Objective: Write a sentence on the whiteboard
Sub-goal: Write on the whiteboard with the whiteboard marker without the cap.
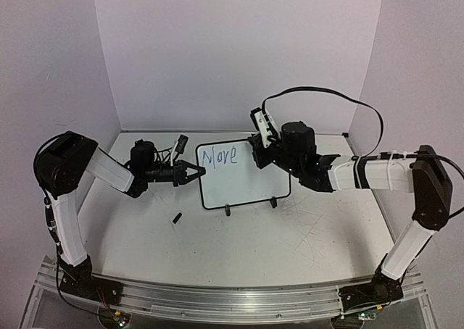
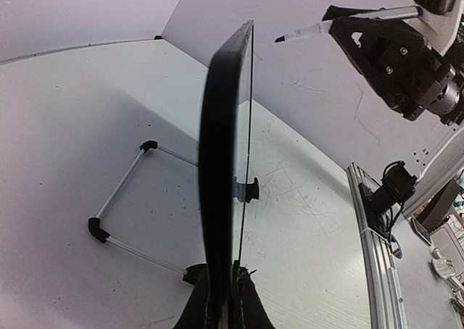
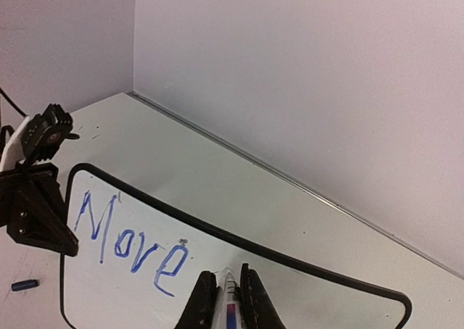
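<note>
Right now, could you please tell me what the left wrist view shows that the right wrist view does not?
Only the left wrist view shows the whiteboard edge-on, clamped between the left fingers, with the wire stand propping it from behind. Only the right wrist view shows the board's face with "Move" written in blue, and a small dark piece lying beside the board. Both show the whiteboard and the marker held in the right fingers.
</note>
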Controlling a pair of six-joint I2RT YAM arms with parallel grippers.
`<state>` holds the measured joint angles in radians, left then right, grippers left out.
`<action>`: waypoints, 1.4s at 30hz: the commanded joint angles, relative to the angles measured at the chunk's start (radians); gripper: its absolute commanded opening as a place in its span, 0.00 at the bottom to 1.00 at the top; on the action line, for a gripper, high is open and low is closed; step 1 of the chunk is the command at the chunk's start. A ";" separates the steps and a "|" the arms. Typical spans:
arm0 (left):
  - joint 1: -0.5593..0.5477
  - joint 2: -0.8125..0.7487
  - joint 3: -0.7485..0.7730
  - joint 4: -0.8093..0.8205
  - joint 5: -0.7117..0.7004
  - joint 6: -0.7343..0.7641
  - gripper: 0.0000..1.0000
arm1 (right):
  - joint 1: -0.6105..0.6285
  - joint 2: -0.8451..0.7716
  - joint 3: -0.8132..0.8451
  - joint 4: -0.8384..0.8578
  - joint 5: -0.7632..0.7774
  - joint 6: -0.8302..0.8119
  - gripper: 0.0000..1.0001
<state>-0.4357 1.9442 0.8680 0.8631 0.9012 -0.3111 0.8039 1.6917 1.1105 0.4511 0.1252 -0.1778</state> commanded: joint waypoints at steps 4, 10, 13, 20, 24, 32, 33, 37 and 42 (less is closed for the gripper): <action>-0.003 -0.014 0.011 -0.071 -0.122 0.070 0.00 | -0.009 0.016 0.039 0.025 0.019 0.007 0.00; -0.005 -0.008 0.017 -0.076 -0.121 0.075 0.00 | -0.010 0.020 0.031 0.039 0.046 0.003 0.00; -0.006 -0.008 0.019 -0.080 -0.122 0.077 0.00 | -0.009 0.036 0.042 0.040 0.054 -0.001 0.00; -0.007 -0.010 0.019 -0.087 -0.124 0.084 0.00 | -0.010 0.056 0.052 0.045 0.066 0.001 0.00; -0.008 -0.008 0.020 -0.089 -0.124 0.086 0.00 | -0.010 0.052 0.048 0.058 0.081 0.000 0.00; -0.008 -0.008 0.022 -0.094 -0.124 0.087 0.00 | -0.010 0.078 0.061 0.056 0.061 -0.011 0.00; -0.008 -0.008 0.022 -0.095 -0.124 0.088 0.00 | -0.010 0.081 0.062 0.054 0.056 -0.010 0.00; -0.008 -0.006 0.024 -0.097 -0.124 0.089 0.00 | -0.007 0.090 0.067 0.040 0.042 -0.006 0.00; -0.008 -0.007 0.025 -0.099 -0.125 0.090 0.00 | -0.002 0.091 0.058 0.026 0.036 0.002 0.00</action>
<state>-0.4414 1.9438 0.8711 0.8528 0.8884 -0.2985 0.7979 1.7653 1.1393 0.4708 0.1692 -0.1823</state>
